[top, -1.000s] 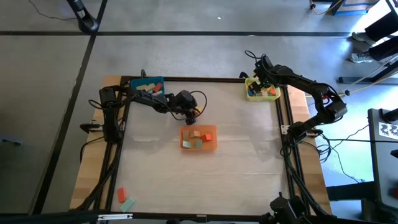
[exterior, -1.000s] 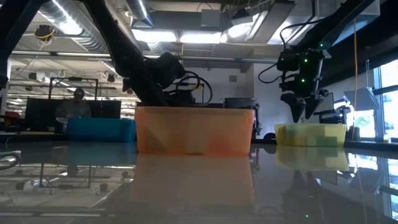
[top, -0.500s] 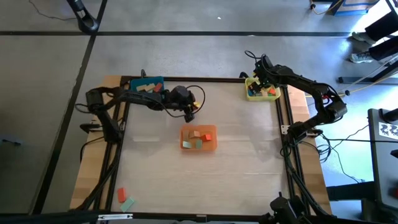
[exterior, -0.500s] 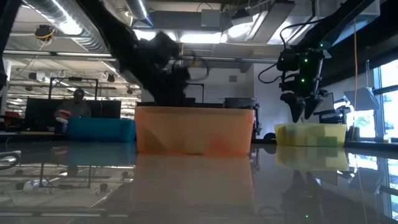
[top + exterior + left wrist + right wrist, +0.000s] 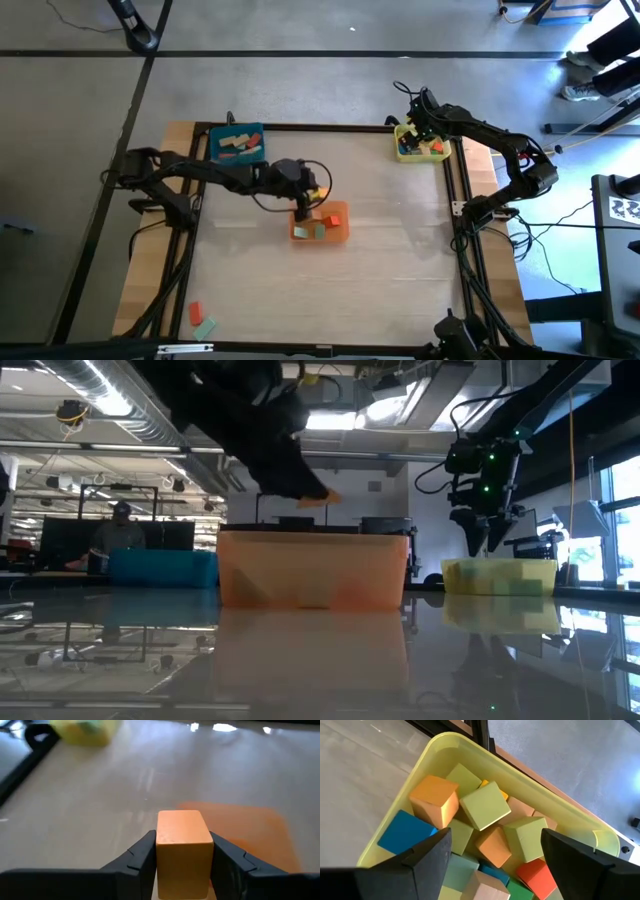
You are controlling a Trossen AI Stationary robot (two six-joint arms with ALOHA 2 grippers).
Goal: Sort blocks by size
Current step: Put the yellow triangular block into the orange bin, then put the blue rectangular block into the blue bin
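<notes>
My left gripper [image 5: 304,205] hangs over the far left corner of the orange tray [image 5: 338,236], shut on an orange block [image 5: 182,832]. In the low view the orange block [image 5: 320,498] shows clear above the orange tray's [image 5: 312,565] rim. Several blocks lie inside this tray. My right gripper [image 5: 495,851] stands open above the yellow tray [image 5: 427,755], which is filled with several blocks of mixed colours. Its fingers touch nothing. My left gripper pinches the orange block by its two opposite side faces [image 5: 163,857] between its two fingers [image 5: 142,860]. The fingers slant down toward the table's right side. The block is lifted clear, above the orange tray, and sticks out past the fingertips.
A blue tray [image 5: 238,143] with several blocks stands at the far left. Two loose blocks, a red one [image 5: 195,312] and a pale green one [image 5: 205,328], lie at the near left corner. A black frame [image 5: 455,200] runs along the table's edges. A person [image 5: 120,530] sits beyond the table.
My left gripper has risen from table height just beyond the orange tray's far wall and come toward the near edge, carrying the orange block up over the tray's far left corner.
</notes>
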